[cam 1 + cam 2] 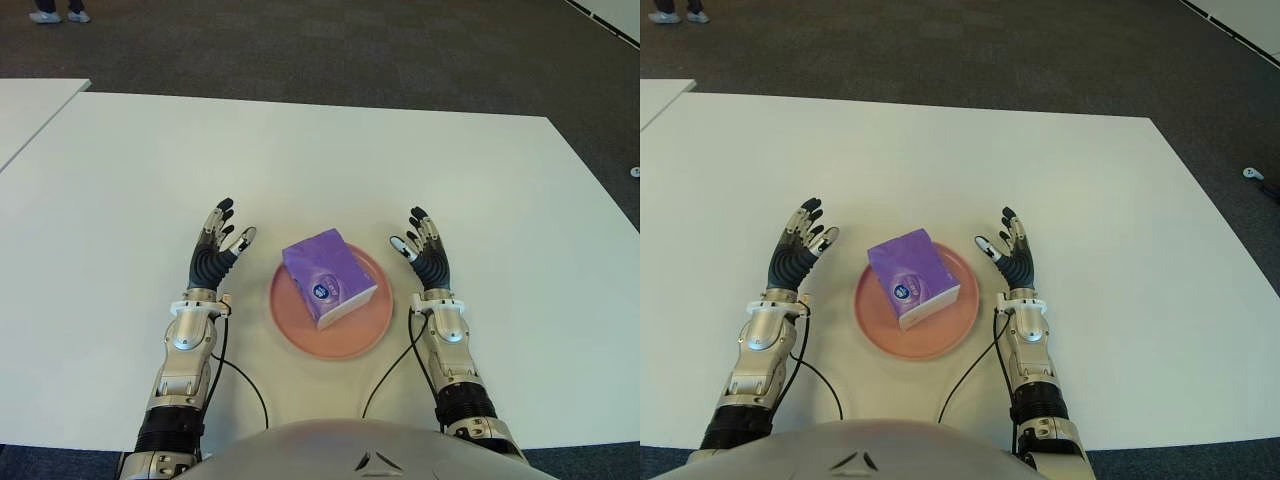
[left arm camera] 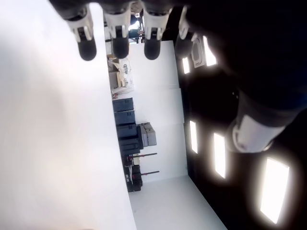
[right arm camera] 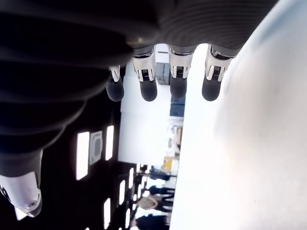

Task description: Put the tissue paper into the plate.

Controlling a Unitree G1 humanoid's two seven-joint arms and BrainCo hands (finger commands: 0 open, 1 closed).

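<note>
Tissue pack (image 1: 329, 277), purple with a white side and a small round label on top, lies in the pink plate (image 1: 372, 335) at the near middle of our white tabletop (image 1: 300, 160). It sits turned at an angle, toward the plate's far side, leaving bare pink rim nearest us.

Our left robot hand (image 1: 217, 252) shows just to the left of the plate, apart from it, fingers straight and spread, holding nothing. Our right robot hand (image 1: 424, 254) shows just to the right of the plate, also apart from it, fingers extended and released, holding nothing. Both palms face inward toward the plate, so the pack sits between them, touched by neither.

In each wrist view we see only dark fingertips (image 2: 87, 49) stretched out straight, with the tabletop beside them and nothing in the grasp.

A black cable (image 1: 240, 375) runs along each forearm toward our body. Dark carpet (image 1: 350, 50) lies beyond the tabletop's far edge.
</note>
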